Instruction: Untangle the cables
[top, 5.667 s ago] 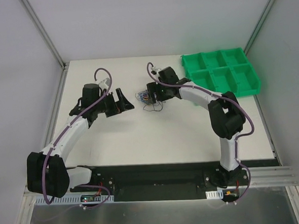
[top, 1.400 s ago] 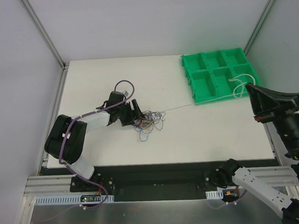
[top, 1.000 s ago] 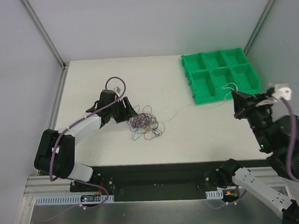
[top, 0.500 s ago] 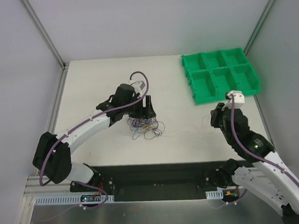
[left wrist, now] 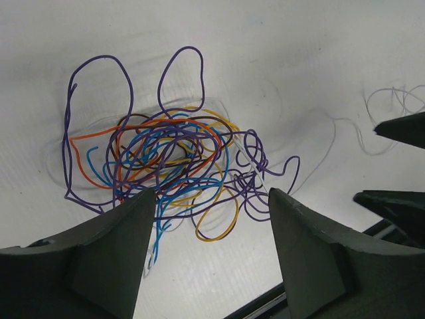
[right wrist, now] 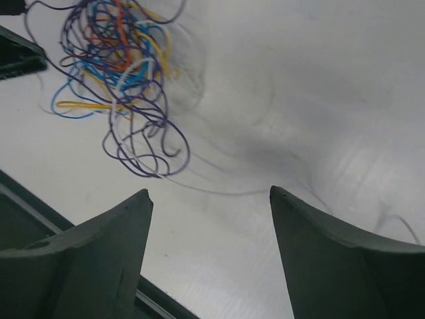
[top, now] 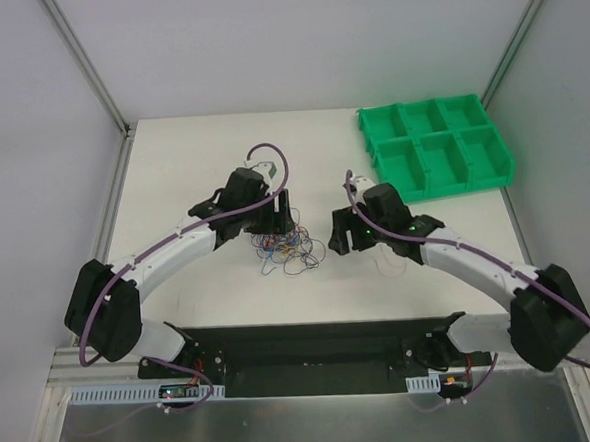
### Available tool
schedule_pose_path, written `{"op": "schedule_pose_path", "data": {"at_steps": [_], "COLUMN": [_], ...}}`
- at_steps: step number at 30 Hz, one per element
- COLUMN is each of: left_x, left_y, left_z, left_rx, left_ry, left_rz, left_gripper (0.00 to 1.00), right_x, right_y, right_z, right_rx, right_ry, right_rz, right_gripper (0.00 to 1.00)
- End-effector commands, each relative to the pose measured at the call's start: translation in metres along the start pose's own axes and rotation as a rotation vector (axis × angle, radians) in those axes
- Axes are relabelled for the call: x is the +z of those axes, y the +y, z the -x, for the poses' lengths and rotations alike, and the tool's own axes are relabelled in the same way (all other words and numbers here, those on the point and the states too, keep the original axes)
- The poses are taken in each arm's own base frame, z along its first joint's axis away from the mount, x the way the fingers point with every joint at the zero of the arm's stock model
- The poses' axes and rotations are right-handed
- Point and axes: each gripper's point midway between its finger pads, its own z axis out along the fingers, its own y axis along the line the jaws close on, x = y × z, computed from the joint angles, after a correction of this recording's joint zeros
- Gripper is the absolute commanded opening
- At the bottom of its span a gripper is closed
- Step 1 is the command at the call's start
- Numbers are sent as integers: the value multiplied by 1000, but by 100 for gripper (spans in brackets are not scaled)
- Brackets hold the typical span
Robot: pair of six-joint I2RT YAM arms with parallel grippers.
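The cables (top: 287,250) are found tangled in one heap on the worktop (top: 192,167), between the two arms. The left gripper (left wrist: 211,199) is seen wide open directly above the heap, with nothing grasped. The right gripper (right wrist: 209,193) is likewise spread and empty, just beside the heap.

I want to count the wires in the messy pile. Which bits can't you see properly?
Top view: the wires are too small to tell apart, and the left gripper covers the pile's far edge.
Right wrist view: the pile is blurred and cut off by the top edge.
Left wrist view: a white wire runs off the right edge and barely shows against the white table.
Every view: which wire crosses over which in the middle.
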Motion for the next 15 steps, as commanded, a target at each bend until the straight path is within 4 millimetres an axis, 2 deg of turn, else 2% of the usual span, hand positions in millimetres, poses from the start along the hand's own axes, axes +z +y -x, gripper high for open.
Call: {"op": "schedule_pose_path", "data": {"at_steps": [1, 5, 10, 12, 15], "left_x": [5, 9, 25, 34, 49], "left_y": [10, 13, 16, 20, 28], "left_z": [-10, -17, -17, -17, -18], "left_rx": [-44, -44, -57, -71, -99], "left_ry": [22, 44, 76, 89, 114], "left_rz": [33, 36, 60, 84, 126], "left_gripper": [68, 66, 64, 67, 68], "right_x": [25, 43, 63, 74, 84], "right_y": [62, 59, 70, 67, 58], "right_z": [39, 36, 31, 32, 32], "right_rx": [-134, -155, -140, -131, -130], "right_ry": [-74, -55, -37, -33, -41], "right_rz": [329, 330, 388, 350, 255], "right_gripper": [73, 72, 65, 59, 30]}}
